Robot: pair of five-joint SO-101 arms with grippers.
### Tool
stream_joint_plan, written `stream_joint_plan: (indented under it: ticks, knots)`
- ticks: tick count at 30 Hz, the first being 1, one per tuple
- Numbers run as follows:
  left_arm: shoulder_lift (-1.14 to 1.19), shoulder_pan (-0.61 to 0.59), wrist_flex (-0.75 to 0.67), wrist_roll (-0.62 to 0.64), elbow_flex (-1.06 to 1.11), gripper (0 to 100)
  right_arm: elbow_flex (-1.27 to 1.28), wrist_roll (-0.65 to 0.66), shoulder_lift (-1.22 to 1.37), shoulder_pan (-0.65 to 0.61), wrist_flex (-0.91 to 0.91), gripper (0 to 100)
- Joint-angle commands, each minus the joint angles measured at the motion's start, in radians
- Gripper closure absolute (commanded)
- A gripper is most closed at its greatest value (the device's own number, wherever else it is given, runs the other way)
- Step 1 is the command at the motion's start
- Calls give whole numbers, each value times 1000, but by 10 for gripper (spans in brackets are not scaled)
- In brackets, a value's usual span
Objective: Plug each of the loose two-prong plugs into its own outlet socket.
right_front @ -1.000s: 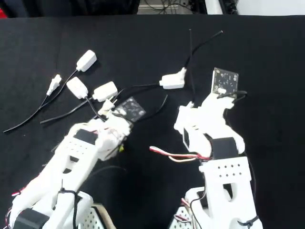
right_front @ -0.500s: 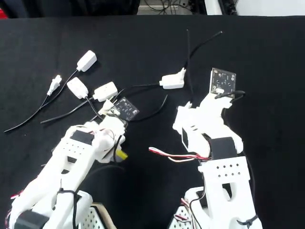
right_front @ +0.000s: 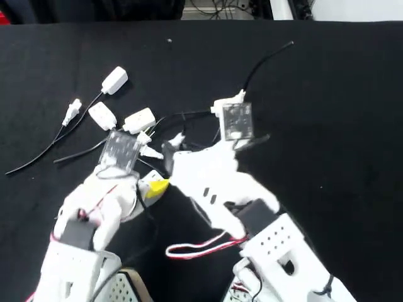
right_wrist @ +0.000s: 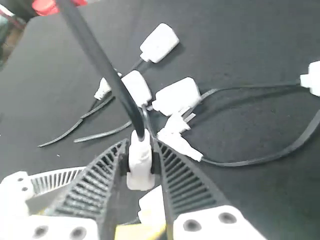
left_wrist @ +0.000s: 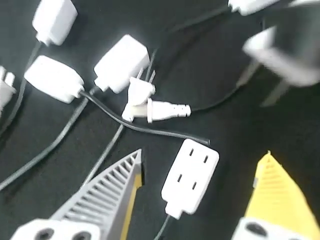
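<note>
Being gripped by the right hand [right_wrist: 138,148], a plug [right_wrist: 139,170] must seemingly be aligned with the socket [left_wrist: 190,175] beneath the open left hand [left_wrist: 204,155].

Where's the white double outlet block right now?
In the left wrist view, the outlet block lies on the table inside the open left gripper, beside two loose white plugs.

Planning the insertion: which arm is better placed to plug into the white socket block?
Likely right: the right gripper is shut on a white two-prong plug; the left gripper hangs open above the white socket block.
</note>
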Motion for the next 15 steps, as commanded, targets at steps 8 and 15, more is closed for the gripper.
stream_joint_plan:
  ticks: [8,15]
  knots:
    - [-216,-33,-2,43,71,653,36,15,-18,-69,-44,986]
    - [-282,-97,-3,71,81,654,-28,26,-18,-106,146,986]
